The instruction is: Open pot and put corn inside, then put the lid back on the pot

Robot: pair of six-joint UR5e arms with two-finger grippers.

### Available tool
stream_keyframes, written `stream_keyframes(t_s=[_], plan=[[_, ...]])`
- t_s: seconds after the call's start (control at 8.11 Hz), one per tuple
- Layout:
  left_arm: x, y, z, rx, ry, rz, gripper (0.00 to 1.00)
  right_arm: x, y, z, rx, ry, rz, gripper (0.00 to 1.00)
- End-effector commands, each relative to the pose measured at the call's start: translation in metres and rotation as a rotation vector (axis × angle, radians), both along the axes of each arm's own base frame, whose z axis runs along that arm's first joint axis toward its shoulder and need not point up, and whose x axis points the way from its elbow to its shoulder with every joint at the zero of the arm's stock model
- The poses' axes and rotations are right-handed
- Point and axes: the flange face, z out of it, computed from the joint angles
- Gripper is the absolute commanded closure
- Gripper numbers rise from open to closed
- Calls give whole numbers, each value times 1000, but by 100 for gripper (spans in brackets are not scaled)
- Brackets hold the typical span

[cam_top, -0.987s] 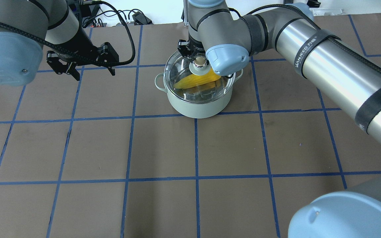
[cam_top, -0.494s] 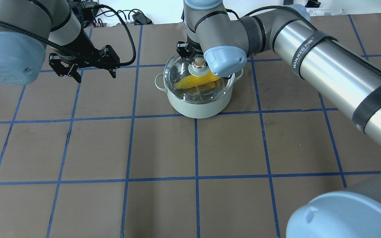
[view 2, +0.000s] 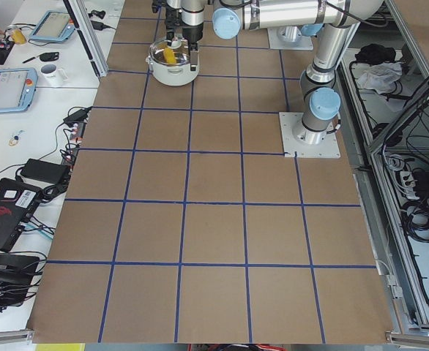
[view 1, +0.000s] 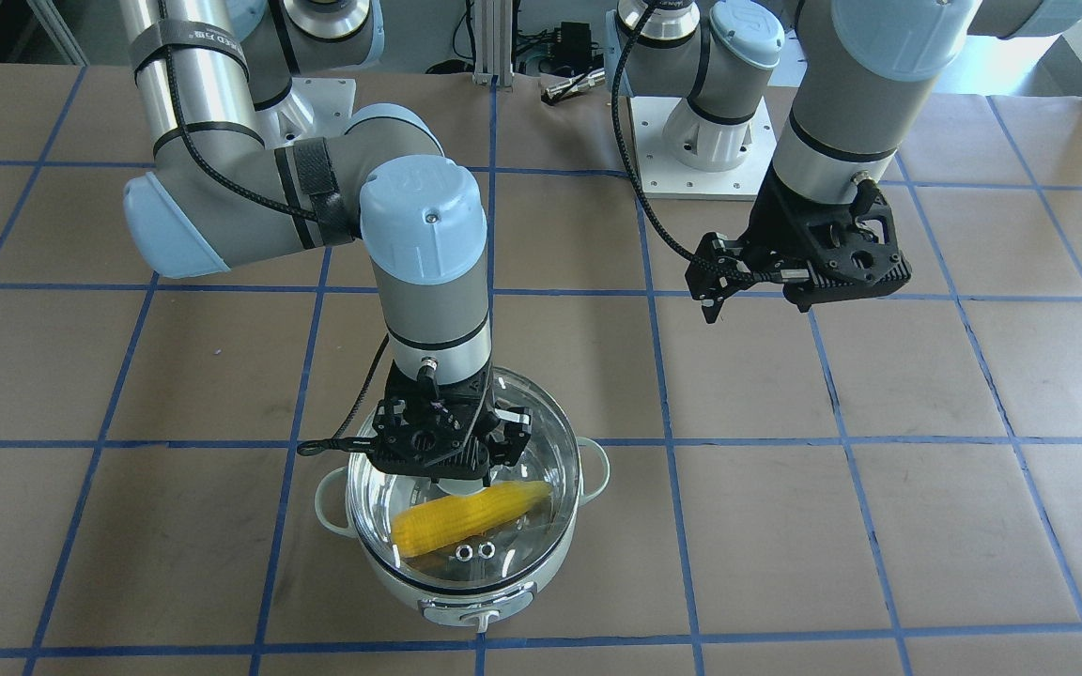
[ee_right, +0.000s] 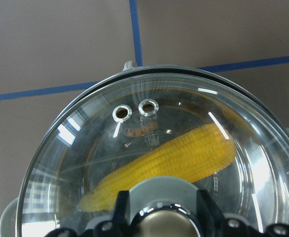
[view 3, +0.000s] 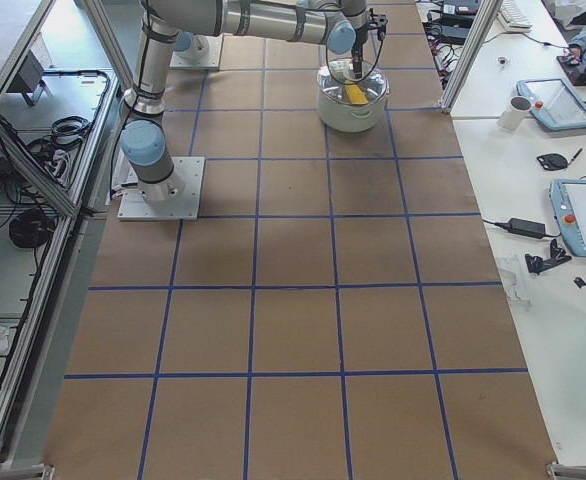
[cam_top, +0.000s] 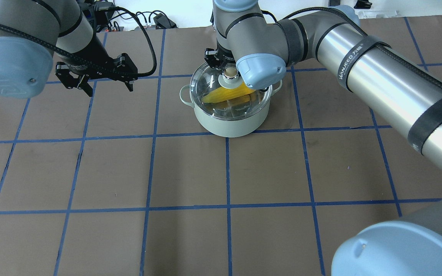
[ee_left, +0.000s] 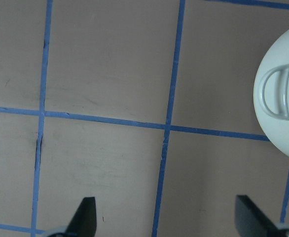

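Barely shifted, left fingers [ee_left: 85, 217] spread over the taped table [cam_top: 186, 172]; right fingers [ee_right: 207, 210] spread astride the lid [view 1: 550, 441] knob [cam_top: 230, 72] above corn [view 1: 466, 516].

Corn [view 3: 357, 94] lies in the pot [view 3: 349, 112] under the right arm [view 3: 273, 20].

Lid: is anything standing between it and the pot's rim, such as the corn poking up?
Nothing visible does. The lid sits on the pot, and the corn lies wholly beneath the glass, inside the pot. The right gripper hangs at the knob on top of the lid.
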Motion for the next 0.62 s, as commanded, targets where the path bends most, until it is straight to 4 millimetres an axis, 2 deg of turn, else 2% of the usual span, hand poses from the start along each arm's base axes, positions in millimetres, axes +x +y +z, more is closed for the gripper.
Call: stream_keyframes(t_s=[0.0, 0.49], plan=[[1, 0, 0, 2, -3, 0, 0, 0, -1, 4, -21, -7, 1, 100], [2, 0, -1, 2, 0, 1, 0, 0, -3, 5, -44, -3, 19, 100]])
